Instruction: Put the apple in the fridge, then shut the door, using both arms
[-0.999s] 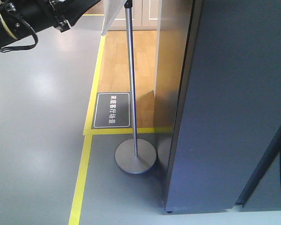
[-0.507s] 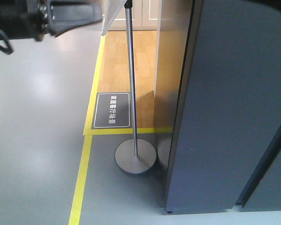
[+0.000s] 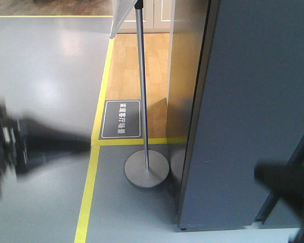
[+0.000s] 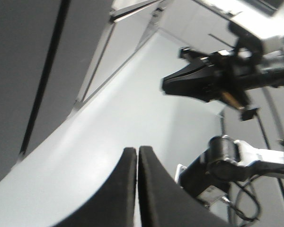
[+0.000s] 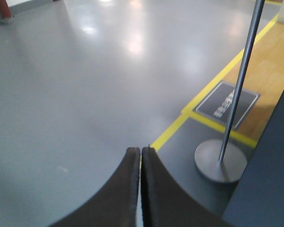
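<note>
Both black curved-finger grippers, left [image 4: 136, 184] and right [image 5: 141, 187], pinched together, empty. Your tall dark grey fridge [image 3: 243, 111] stands beside them, exterior only. Apple not visible. Expect firm, smooth, bruisable; grip across its widest part.

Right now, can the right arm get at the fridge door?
Probably yes. The right tool is shut and empty, low beside the grey fridge, with mostly bare floor around it. The metal stand sits off to the side, out of the way. The door edge shows, too.
</note>
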